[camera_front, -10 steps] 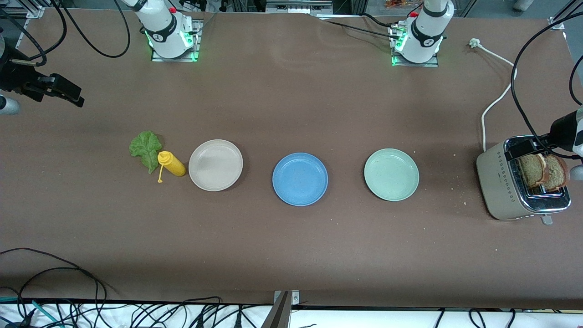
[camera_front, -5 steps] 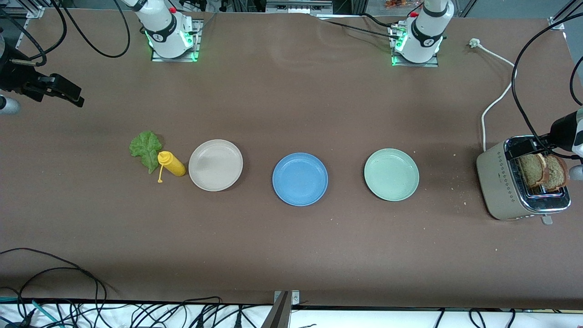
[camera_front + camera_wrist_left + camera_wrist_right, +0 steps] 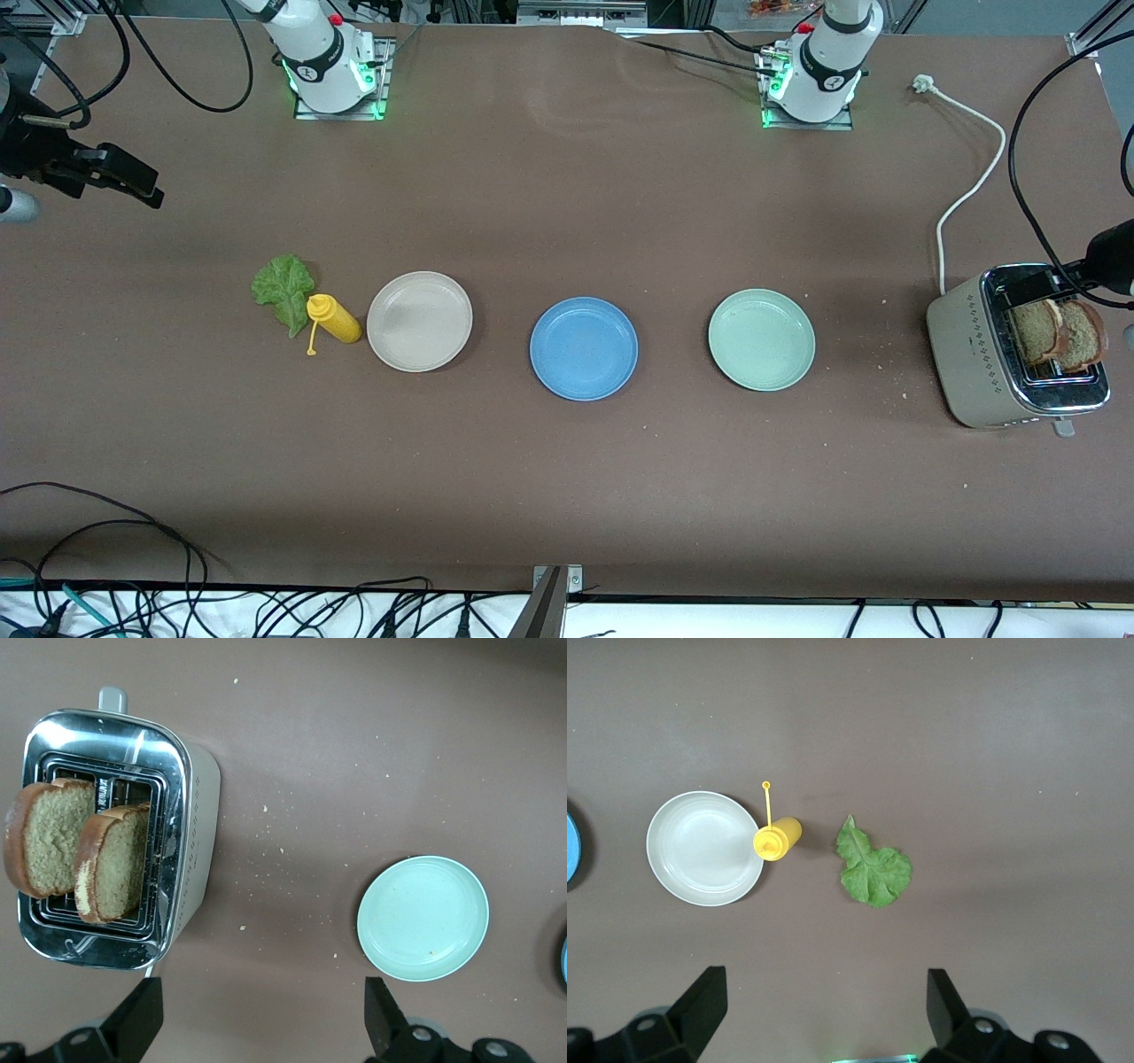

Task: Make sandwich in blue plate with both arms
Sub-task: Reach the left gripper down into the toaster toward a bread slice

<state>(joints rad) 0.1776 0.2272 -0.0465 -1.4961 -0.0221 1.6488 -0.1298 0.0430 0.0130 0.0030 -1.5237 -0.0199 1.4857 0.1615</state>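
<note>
The blue plate (image 3: pixel 583 347) sits empty at the table's middle. Two brown bread slices (image 3: pixel 1059 335) stand in the toaster (image 3: pixel 979 354) at the left arm's end; the left wrist view shows them too (image 3: pixel 49 846). The green lettuce leaf (image 3: pixel 283 291) lies flat toward the right arm's end, also in the right wrist view (image 3: pixel 873 870). My left gripper (image 3: pixel 1032 285) is open and empty, high in the air by the toaster (image 3: pixel 261 1014). My right gripper (image 3: pixel 133 186) is open and empty, high over the table's right-arm end (image 3: pixel 824 1010).
A yellow squeeze bottle (image 3: pixel 334 318) lies between the lettuce and a beige-white plate (image 3: pixel 419 321). A pale mint-green plate (image 3: pixel 761 339) sits between the blue plate and the toaster. The toaster's white cord (image 3: pixel 966 190) runs toward the bases. Crumbs dot the table near the toaster.
My left gripper has shifted slightly toward the table's end by the toaster, still empty. The right arm has not moved.
</note>
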